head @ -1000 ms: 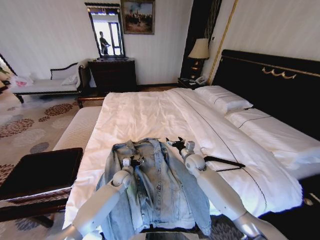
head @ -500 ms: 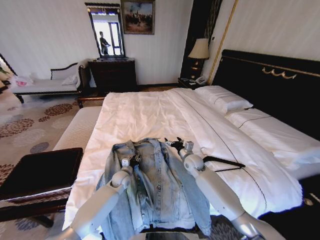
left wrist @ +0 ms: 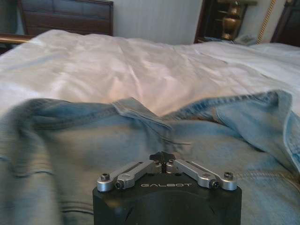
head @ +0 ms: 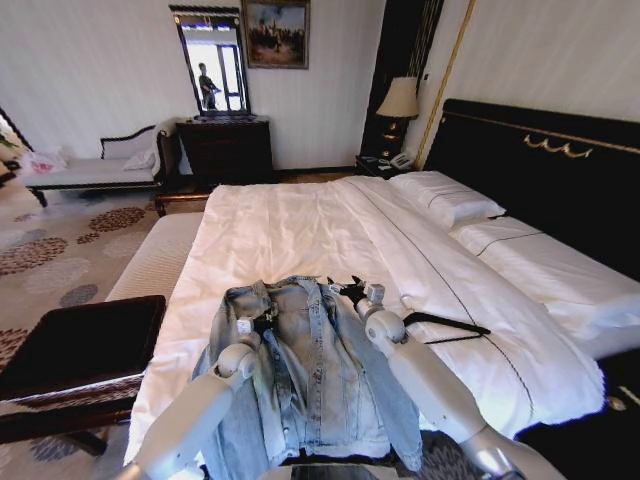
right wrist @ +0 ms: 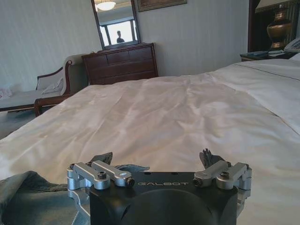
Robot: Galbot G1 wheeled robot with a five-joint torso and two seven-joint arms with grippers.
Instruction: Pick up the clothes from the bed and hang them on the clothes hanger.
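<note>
The clothes, a light-blue denim jacket [head: 310, 375], lie spread open-side up at the foot end of the bed [head: 290, 220], hem hanging over the edge. My left gripper [head: 263, 322] is shut and hovers just above the jacket [left wrist: 93, 150] near its collar, with nothing between its tips [left wrist: 161, 158]. My right gripper [head: 347, 291] stands wide open low over the white sheet [right wrist: 187, 112] at the jacket's far right shoulder; a denim edge [right wrist: 23, 197] shows beside it. The clothes hanger [head: 447, 326], thin and black, lies flat on the sheet right of my right arm.
A dark bench [head: 80, 345] stands left of the bed's foot. Pillows [head: 445, 197] and a black headboard [head: 540, 170] are at the right. A dresser with mirror [head: 225, 148], a chaise [head: 90, 172] and a lamp [head: 399, 100] line the far wall.
Both arms have shifted slightly to the left over the jacket. The jacket and the hanger have not moved.
</note>
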